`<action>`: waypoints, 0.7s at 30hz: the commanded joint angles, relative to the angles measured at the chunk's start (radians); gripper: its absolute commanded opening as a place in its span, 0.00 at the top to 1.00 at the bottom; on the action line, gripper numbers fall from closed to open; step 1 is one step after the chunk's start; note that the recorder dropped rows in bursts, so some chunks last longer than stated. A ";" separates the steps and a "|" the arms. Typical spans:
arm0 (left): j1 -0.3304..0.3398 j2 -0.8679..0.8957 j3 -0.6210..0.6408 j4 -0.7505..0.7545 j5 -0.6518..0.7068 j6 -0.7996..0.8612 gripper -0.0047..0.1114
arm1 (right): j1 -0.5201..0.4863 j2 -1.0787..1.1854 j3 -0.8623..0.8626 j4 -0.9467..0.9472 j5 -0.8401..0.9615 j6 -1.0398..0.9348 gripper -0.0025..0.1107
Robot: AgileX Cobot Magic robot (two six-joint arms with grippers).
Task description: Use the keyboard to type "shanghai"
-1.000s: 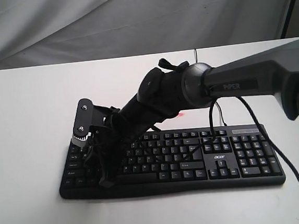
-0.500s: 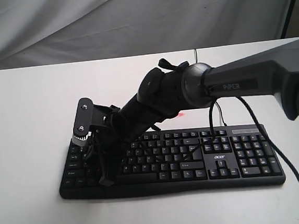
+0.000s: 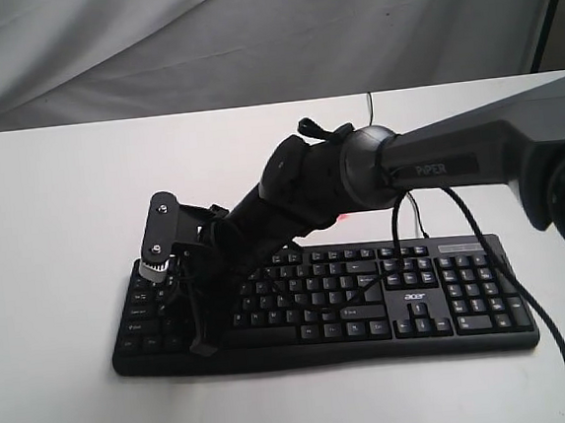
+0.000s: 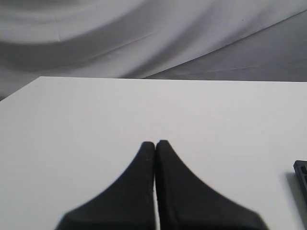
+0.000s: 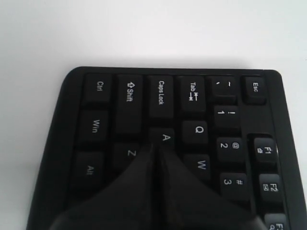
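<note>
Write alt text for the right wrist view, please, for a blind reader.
The shut right gripper points its tips at the A key of a black keyboard. Nearby keys include Caps Lock, Shift, Q and Z; a white table lies beyond.

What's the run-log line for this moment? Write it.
right claw: shut, tips at A key | left claw: shut, over table, off keyboard

The keyboard (image 3: pixel 390 306) lies on the desk (image 3: pixel 55 212). The right pincer (image 5: pixel 156 145) reaches across to the keyboard's left end, its tips at the A key (image 5: pixel 166 137).
</note>
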 commanded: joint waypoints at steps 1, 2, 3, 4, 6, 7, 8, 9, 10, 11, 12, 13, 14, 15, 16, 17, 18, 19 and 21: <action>-0.004 -0.005 0.005 -0.001 -0.006 -0.002 0.95 | -0.009 -0.001 0.000 0.002 -0.008 -0.007 0.98; -0.004 -0.005 0.005 -0.001 -0.006 -0.002 0.95 | -0.009 0.001 0.000 0.002 -0.010 -0.007 0.98; -0.004 -0.005 0.005 -0.001 -0.006 -0.002 0.95 | -0.009 0.001 0.000 0.002 -0.013 -0.007 0.98; -0.004 -0.005 0.005 -0.001 -0.006 -0.002 0.95 | -0.009 0.001 0.000 0.000 -0.013 -0.007 0.98; -0.004 -0.005 0.005 -0.001 -0.006 -0.002 0.95 | -0.009 0.001 0.000 0.000 -0.013 -0.007 0.98; -0.004 -0.005 0.005 -0.001 -0.006 -0.002 0.95 | -0.009 0.001 0.000 0.000 -0.013 -0.007 0.98; -0.004 -0.005 0.005 -0.001 -0.006 -0.002 0.95 | -0.009 0.001 0.000 0.001 -0.014 -0.007 0.98; -0.004 -0.005 0.005 -0.001 -0.006 -0.002 0.95 | -0.009 0.001 0.000 0.001 -0.014 -0.007 0.98; -0.004 -0.005 0.005 -0.001 -0.006 -0.002 0.95 | -0.009 0.001 0.000 0.001 -0.014 -0.007 0.98; -0.004 -0.005 0.005 -0.001 -0.006 -0.002 0.95 | -0.009 0.001 0.000 0.001 -0.014 -0.007 0.98; -0.004 -0.005 0.005 -0.001 -0.006 -0.002 0.95 | -0.009 0.001 0.000 0.001 -0.014 -0.007 0.98; -0.004 -0.005 0.005 -0.001 -0.006 -0.002 0.95 | -0.009 0.001 0.000 0.001 -0.014 -0.007 0.98; -0.004 -0.005 0.005 -0.001 -0.006 -0.002 0.95 | -0.009 0.005 0.000 0.001 -0.014 -0.007 0.98; -0.004 -0.005 0.005 -0.001 -0.006 -0.002 0.95 | -0.009 0.009 0.000 0.001 -0.014 -0.007 0.98; -0.004 -0.005 0.005 -0.001 -0.006 -0.002 0.95 | -0.009 0.013 0.000 0.001 -0.014 -0.007 0.98; -0.004 -0.005 0.005 -0.001 -0.006 -0.002 0.95 | -0.009 0.019 0.000 0.001 -0.014 -0.007 0.98; -0.004 -0.005 0.005 -0.001 -0.006 -0.002 0.95 | -0.009 0.022 0.000 0.001 -0.014 -0.007 0.98; -0.004 -0.005 0.005 -0.001 -0.006 -0.002 0.95 | -0.009 0.022 0.000 0.001 -0.014 -0.007 0.98; -0.004 -0.005 0.005 -0.001 -0.006 -0.002 0.95 | -0.009 0.017 0.000 -0.002 -0.014 -0.007 0.98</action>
